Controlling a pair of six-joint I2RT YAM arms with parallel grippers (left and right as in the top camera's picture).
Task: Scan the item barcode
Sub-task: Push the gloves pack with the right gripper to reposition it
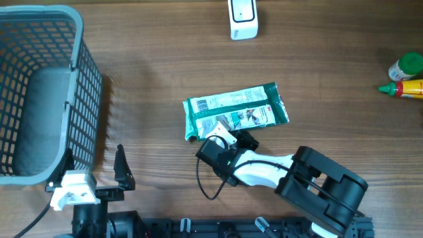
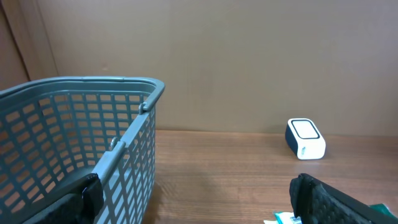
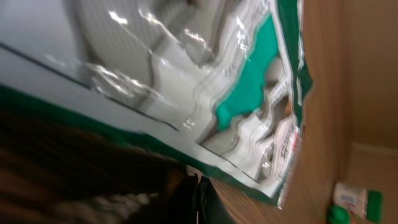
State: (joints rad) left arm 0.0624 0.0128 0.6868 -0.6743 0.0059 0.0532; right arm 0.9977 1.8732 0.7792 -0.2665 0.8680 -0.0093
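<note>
Packet lies mid-frame in the overhead view, right gripper shut beside its lower edge; left gripper gapes wide, empty. Lift gently, barcode facing the scanner.

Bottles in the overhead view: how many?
2, both at the view's right edge: a green-capped bottle and, right beside it, a yellow bottle; others may lie off-frame.

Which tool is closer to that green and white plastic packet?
Right. The right tool is shut beside the green and white plastic packet at its near edge; the left tool stands open well off to its left, beside the grey plastic basket.
</note>
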